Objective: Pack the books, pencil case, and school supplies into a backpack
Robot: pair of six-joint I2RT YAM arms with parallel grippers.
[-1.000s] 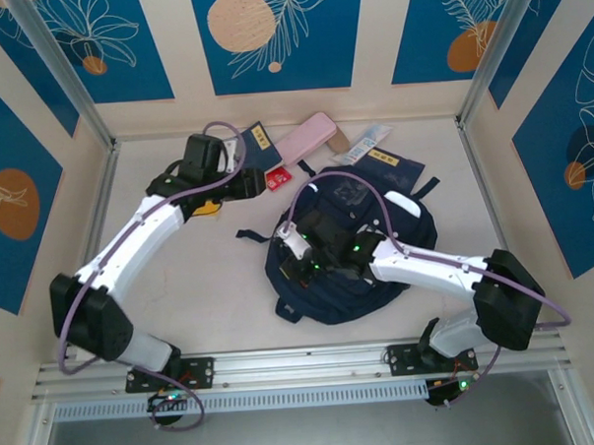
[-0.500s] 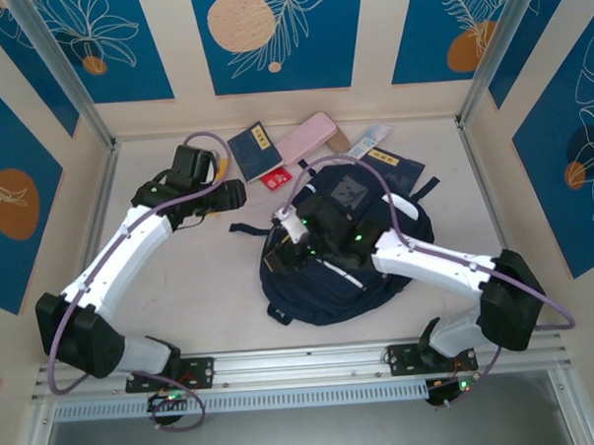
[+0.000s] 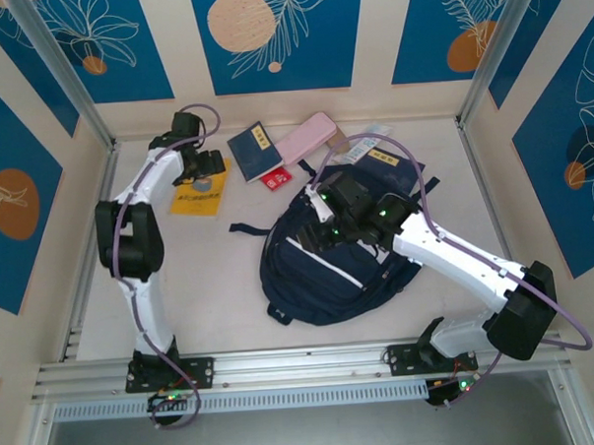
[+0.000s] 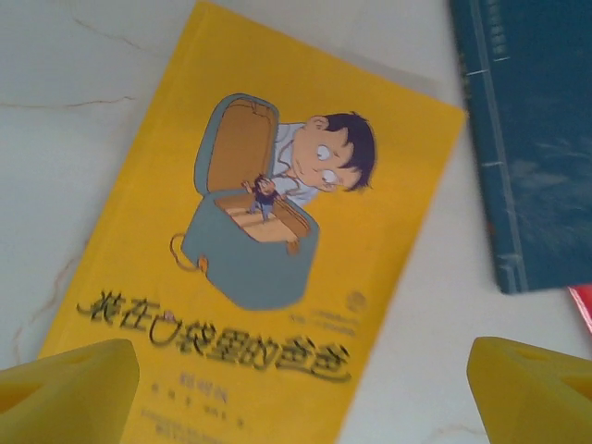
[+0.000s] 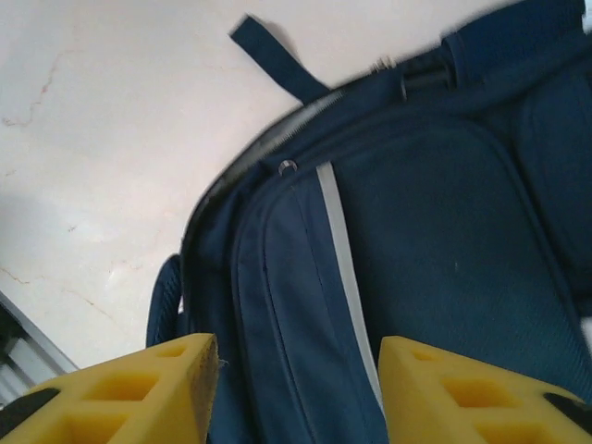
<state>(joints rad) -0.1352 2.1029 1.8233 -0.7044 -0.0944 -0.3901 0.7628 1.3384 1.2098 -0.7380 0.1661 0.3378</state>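
Backpack [image 3: 329, 270] is lying on the bench [image 3: 211, 285], right of the orange-yellow book [image 3: 199, 197].
My left pincer [image 4: 301, 384] is hovering spread wide over that book; my right pincer [image 5: 296, 388] is hanging with fingers apart above the backpack, gripping nothing.

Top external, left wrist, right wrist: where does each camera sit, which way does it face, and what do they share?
Top external: above and behind the bases, looking down on the table; the left arm and right arm show.
Left wrist: on the left arm, facing down at the yellow book and a navy book; its open jaws at the bottom corners.
Right wrist: on the right arm, facing down at the backpack; its parted jaws at the bottom edge.
Shared: top external also sees that yellow book and backpack.
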